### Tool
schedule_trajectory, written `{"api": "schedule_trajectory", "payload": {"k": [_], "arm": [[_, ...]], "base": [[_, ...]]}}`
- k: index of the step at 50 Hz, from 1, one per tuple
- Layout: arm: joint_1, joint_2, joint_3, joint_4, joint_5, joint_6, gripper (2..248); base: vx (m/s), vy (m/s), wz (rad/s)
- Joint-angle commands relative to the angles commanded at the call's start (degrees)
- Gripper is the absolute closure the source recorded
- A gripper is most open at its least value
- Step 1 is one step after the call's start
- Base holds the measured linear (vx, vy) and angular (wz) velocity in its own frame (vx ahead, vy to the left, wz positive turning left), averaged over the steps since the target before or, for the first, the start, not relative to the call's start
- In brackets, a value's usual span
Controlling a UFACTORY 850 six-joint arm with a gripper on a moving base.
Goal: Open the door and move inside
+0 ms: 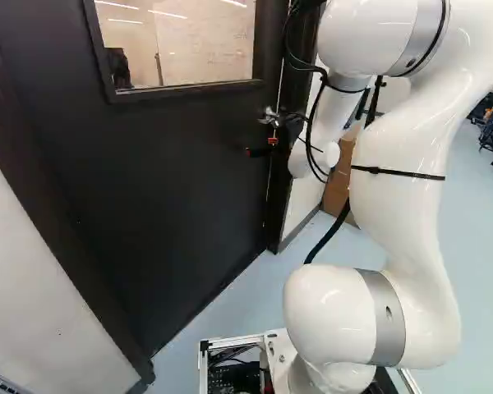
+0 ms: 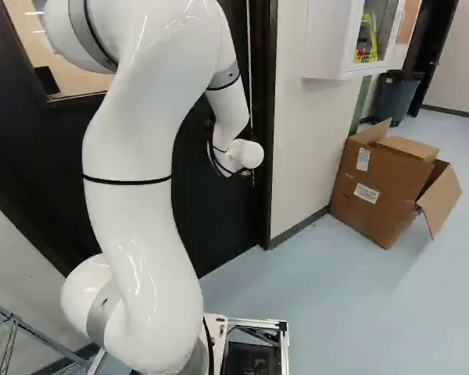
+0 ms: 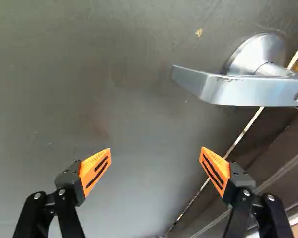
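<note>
Tool (image 1: 260, 146) at the door (image 1: 164, 189), fingers spread wide.
It holds nothing; the lever (image 3: 238, 90) sits ahead, apart from both pads.

Glossy white arm (image 1: 407, 217), grey joint bands (image 1: 388, 336), black cables (image 1: 329, 235)

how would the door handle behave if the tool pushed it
The door handle is likely stiff, as it looks like solid metal. It should turn rather than come away, since a round base fixes it to the door. Its smooth, flat face might be slippery for the tool.
</note>
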Motion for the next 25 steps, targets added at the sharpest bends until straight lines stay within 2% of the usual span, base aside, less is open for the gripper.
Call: {"api": "schedule_trajectory", "payload": {"k": [25], "arm": [[1.9, -3.5, -4.6, -0.6, 0.0, 0.0, 3]], "base": [[0.0, 0.0, 0.0]]}}
